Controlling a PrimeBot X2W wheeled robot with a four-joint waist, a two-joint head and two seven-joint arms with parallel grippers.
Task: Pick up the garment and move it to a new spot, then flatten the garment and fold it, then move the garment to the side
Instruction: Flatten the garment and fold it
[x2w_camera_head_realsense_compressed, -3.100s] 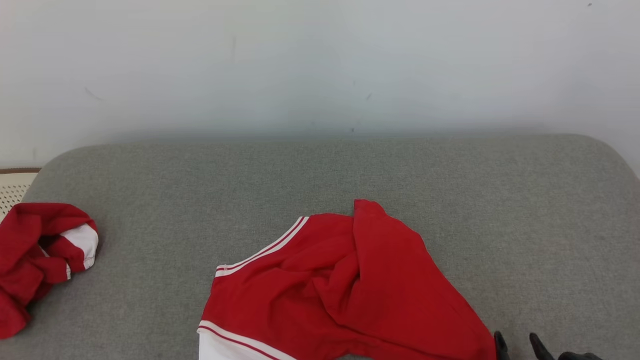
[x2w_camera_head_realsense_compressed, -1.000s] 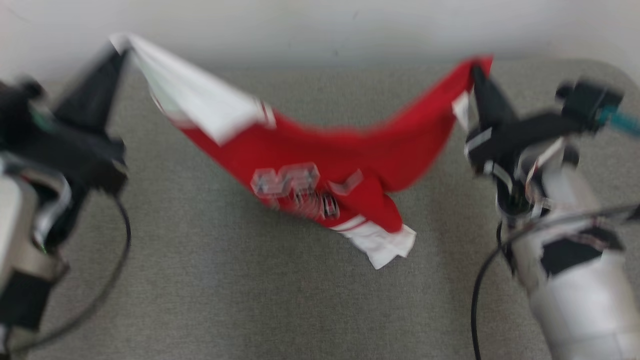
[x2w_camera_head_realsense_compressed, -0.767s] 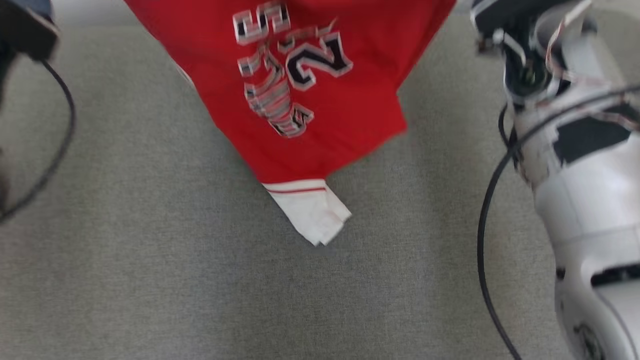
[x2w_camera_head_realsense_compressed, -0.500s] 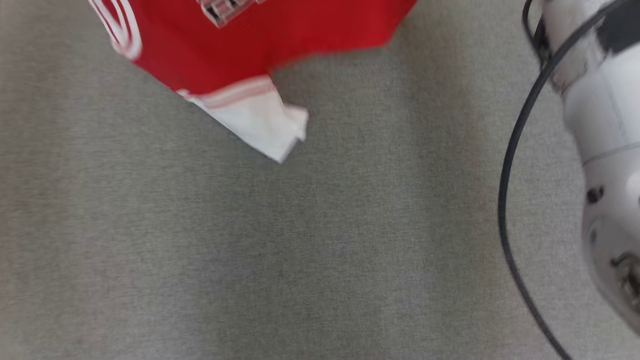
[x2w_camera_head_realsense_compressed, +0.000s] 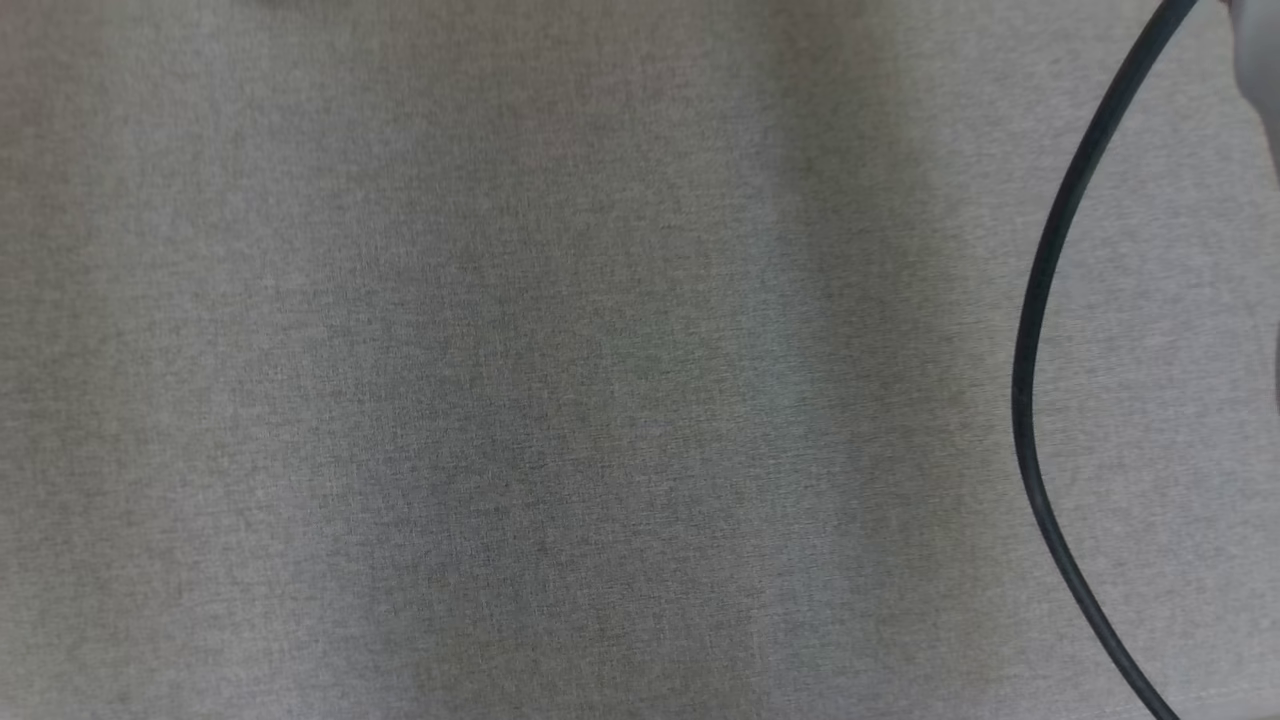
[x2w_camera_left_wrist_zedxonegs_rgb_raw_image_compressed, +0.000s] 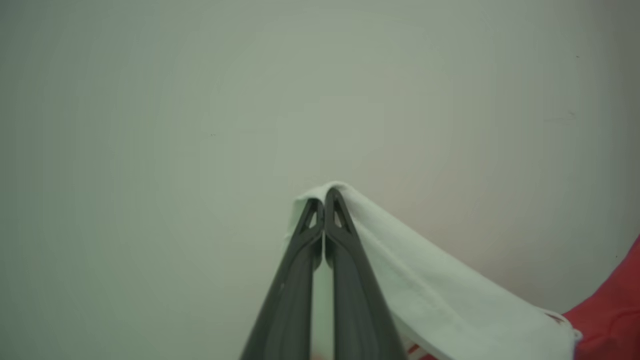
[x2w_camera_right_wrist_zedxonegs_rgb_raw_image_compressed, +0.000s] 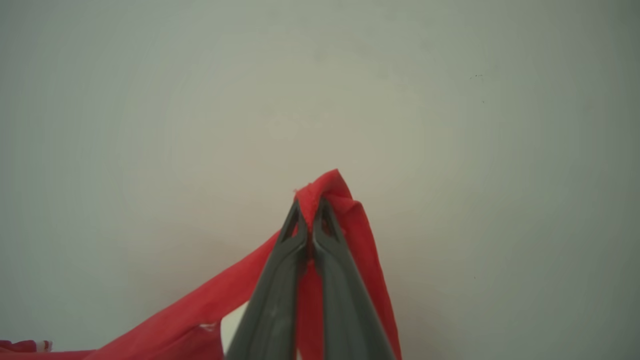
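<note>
Jaws of both my arms pressed shut: left gripper (x2w_camera_left_wrist_zedxonegs_rgb_raw_image_compressed: 324, 194) pinching the garment (x2w_camera_left_wrist_zedxonegs_rgb_raw_image_compressed: 450, 285) by its white edge, right gripper (x2w_camera_right_wrist_zedxonegs_rgb_raw_image_compressed: 310, 204) by a red corner, so that, I judge, the cloth hangs spread between them before the wall (x2w_camera_left_wrist_zedxonegs_rgb_raw_image_compressed: 150, 100), ready to carry above the grey cushion (x2w_camera_head_realsense_compressed: 500, 350).

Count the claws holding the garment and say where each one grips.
2. The left claw is shut on a white part of the garment; the right claw is shut on a red part.
</note>
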